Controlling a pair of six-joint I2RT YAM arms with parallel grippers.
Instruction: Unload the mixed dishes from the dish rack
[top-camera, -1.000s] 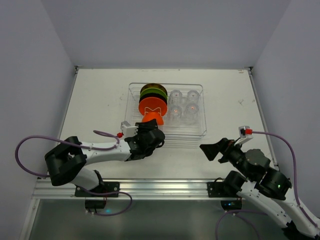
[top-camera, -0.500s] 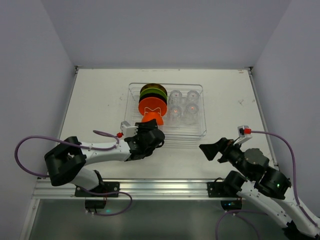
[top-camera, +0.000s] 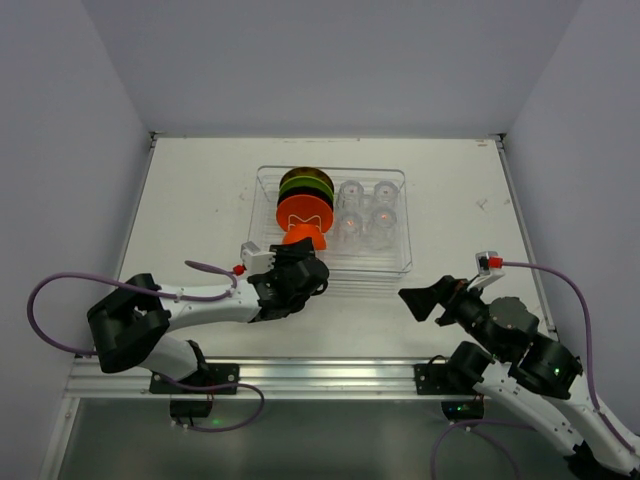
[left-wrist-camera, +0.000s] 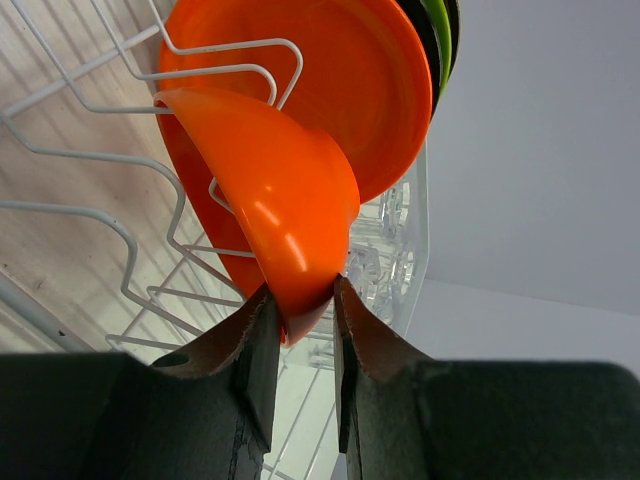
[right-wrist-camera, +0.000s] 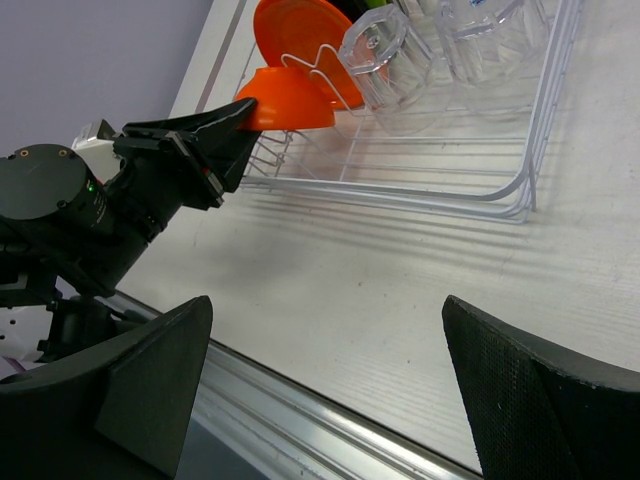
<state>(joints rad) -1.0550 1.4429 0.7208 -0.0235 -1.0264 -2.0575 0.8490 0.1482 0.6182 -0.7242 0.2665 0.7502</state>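
Between left jaws, bowl (left-wrist-camera: 285, 205) on edge (tilted).

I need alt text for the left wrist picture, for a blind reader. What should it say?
The left gripper pinches the rim of an orange bowl between its dark fingers. Behind the bowl, an orange plate stands on edge among white wire dividers, with clear glasses farther back.
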